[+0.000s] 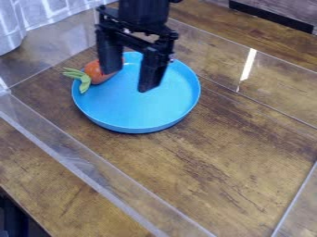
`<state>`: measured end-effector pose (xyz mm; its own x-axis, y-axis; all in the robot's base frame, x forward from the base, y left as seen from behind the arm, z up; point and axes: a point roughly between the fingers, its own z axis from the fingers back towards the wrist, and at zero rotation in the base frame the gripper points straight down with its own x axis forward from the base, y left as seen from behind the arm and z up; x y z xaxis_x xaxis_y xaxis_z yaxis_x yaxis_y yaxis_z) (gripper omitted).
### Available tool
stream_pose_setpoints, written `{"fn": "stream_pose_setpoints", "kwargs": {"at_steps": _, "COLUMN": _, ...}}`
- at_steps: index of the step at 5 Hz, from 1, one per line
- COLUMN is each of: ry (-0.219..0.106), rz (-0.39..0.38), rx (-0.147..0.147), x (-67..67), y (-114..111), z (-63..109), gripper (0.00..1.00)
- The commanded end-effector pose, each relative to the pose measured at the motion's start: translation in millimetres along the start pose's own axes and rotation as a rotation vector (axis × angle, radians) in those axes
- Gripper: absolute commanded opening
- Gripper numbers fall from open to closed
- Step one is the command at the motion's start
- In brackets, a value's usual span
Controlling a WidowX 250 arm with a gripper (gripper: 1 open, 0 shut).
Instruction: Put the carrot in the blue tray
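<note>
At the far left, a sheet of clear, glossy plastic (18, 42) covers part of the view, its edge running as a pale band diagonally down toward the bottom of the picture. To the right of its upper part, a stubby orange toy carrot with dark ridges and a green leafy top (95, 70) lies at the left edge of the tray, close beside the picture-left finger of the end effector and partly hidden by it; its leafy top points away from the end effector, toward the lower left. Next comes the large, round, bright blue plastic tray (137, 99), shallow with a low rim, spreading beneath and in front of the end effector. Above the tray is the black robotic end effector (132, 72), open, its two dark fingers wide apart with blue tray visible between them. To the right of the end effector stretches the brown wood-grain bench (235, 139), crossed by a bright narrow strip of light (247, 66).
</note>
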<state>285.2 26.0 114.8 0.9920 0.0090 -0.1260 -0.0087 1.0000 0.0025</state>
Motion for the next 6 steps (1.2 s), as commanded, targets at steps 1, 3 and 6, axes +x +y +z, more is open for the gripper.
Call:
{"fn": "stream_pose_setpoints", "kwargs": {"at_steps": 1, "ry": -0.045, "rz": -0.01, "rx": 0.015, "x": -0.8, "y": 15.1, "z": 9.3, "gripper": 1.0}}
{"fn": "stream_pose_setpoints", "kwargs": {"at_steps": 3, "ry": -0.033, "rz": -0.016, "rx": 0.017, "x": 1.2, "y": 23.5, "z": 0.8, "gripper": 1.0}}
{"fn": "stream_pose_setpoints", "kwargs": {"at_steps": 6, "ry": -0.025, "rz": -0.027, "rx": 0.02, "x": 5.5, "y": 40.5, "z": -10.9, "gripper": 1.0}}
